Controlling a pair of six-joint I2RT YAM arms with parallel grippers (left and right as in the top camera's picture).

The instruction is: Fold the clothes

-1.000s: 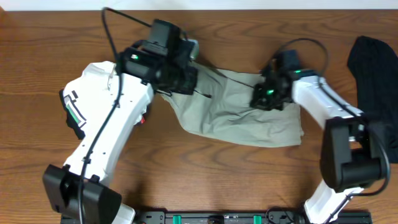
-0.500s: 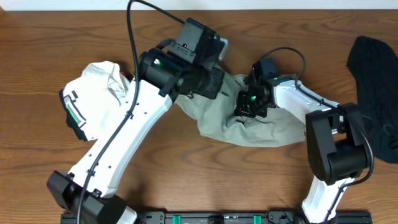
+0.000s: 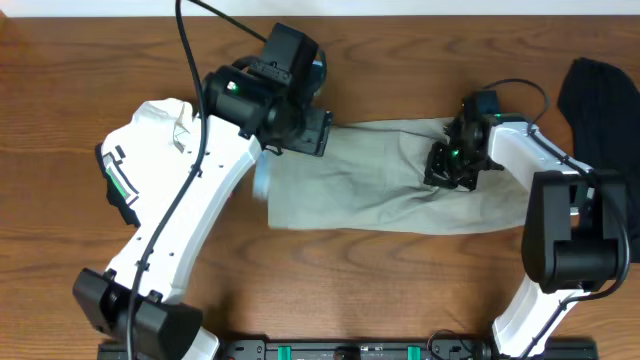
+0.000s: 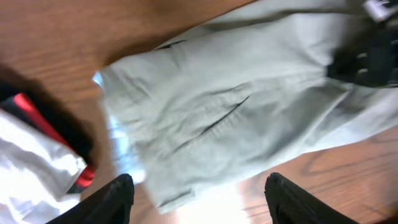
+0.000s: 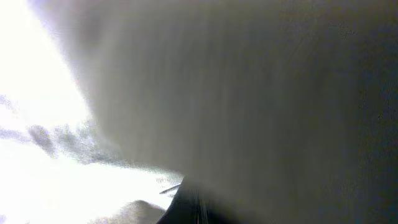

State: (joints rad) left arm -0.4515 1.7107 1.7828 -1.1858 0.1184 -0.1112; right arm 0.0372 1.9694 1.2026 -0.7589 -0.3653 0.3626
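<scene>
Stretched wider than half a second ago, the olive garment (image 3: 370, 185) lies flat mid-way across the table (image 3: 60, 80), bare wood along its near edge. My left gripper (image 4: 205, 193) hovers over its left end, fingers apart. My right gripper (image 3: 452, 168) sits on the garment just right of its middle; I can't tell its grip.

Item 1: table (image 3: 380, 290), brown wood, grain running left to right in the overhead view; the same surface shows in the left wrist view at upper left and lower right, with a patch of bright glare near the bottom edge. Item 2: pale strip (image 3: 400, 7), white, running along the table's far edge. Item 3: black rail (image 3: 350, 350), at the middle of the near edge, partly cut off by the frame. Item 4: green tabs (image 3: 285, 352), small, set into the rail, well apart
</scene>
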